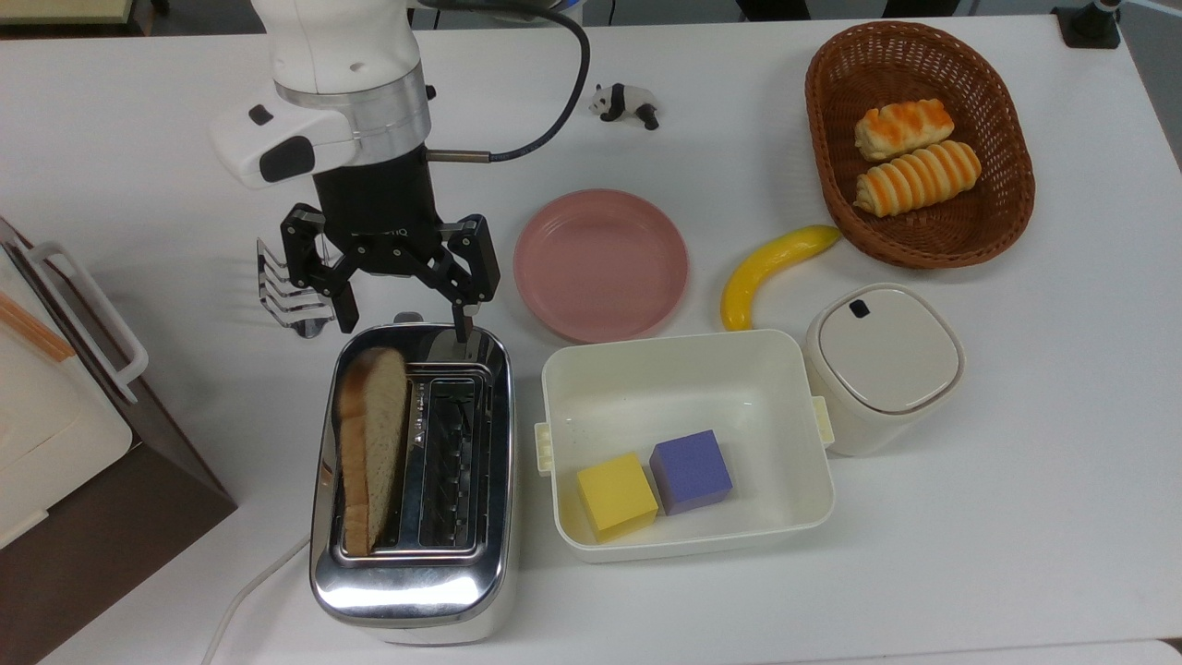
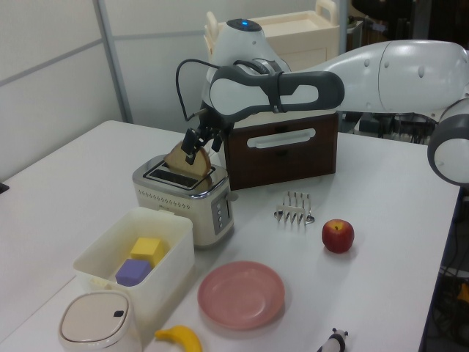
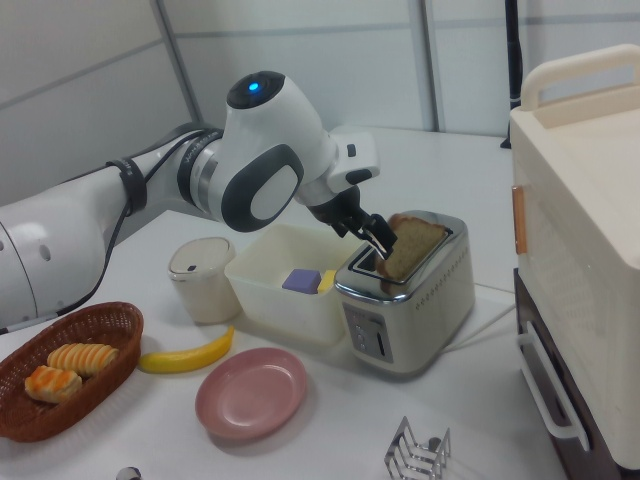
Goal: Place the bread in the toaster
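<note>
- White tabletop (image 1: 1016, 480) carries:
- chrome toaster (image 1: 413, 582)
- wire toast rack (image 1: 288, 297)
- pink plate (image 1: 600, 264)
- cream bin (image 1: 688, 369)
- lidded white jar (image 1: 882, 365)
- banana (image 1: 771, 268)
- wicker basket (image 1: 1011, 199)
- toy panda (image 1: 626, 102)
- red apple (image 2: 338, 235)
- brown-and-cream box (image 1: 55, 443)

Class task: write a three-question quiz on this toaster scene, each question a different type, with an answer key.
1. True or false: the claw is shut on the bread.
2. In the top view, which slot of the toaster holds the bread? A) the top view's left slot B) the top view's right slot
3. Fill in: the white bin holds a yellow cube and a ____ cube.

Key: 1 false, the claw is open above the toaster; 2 A; 3 purple.
</note>
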Robot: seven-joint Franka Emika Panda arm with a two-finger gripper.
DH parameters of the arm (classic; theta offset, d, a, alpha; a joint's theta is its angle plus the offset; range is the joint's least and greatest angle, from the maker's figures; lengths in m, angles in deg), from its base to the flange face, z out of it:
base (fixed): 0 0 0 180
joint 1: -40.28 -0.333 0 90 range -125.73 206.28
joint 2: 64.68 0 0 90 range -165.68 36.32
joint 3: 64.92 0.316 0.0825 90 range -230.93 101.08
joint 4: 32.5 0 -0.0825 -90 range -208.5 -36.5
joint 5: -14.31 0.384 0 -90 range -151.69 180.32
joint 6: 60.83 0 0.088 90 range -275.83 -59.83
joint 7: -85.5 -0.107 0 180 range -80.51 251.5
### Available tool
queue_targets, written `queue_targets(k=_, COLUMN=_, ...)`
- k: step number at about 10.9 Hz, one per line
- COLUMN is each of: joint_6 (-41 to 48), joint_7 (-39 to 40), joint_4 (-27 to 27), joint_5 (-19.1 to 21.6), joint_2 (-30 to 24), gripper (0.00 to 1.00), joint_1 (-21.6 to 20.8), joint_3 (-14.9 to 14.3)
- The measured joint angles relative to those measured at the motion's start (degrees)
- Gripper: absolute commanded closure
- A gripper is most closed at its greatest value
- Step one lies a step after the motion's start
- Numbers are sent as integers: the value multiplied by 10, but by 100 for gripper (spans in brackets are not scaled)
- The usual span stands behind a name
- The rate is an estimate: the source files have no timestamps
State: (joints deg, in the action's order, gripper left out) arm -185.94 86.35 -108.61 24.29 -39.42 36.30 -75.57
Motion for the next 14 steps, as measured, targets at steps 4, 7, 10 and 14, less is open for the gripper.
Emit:
queue_targets(k=4, joint_6=-17, joint_7=-1, joint_4=0, joint_5=0, joint_2=0, gripper=0, joint_1=0, joint_3=0)
queue_targets(k=7, joint_6=-62, joint_7=-17, joint_4=0, joint_5=-17, joint_2=0, gripper=0, joint_1=0, joint_3=0)
queue_targets(k=10, joint_6=-84, joint_7=-27, joint_4=-9, joint_5=-104, joint_2=19, gripper=0, joint_1=-7, joint_3=1)
queue_targets(k=14, joint_6=-96, joint_7=-27, joint_4=-9, joint_5=-128, joint_2=40, gripper=100, joint_1=-15, joint_3=1)
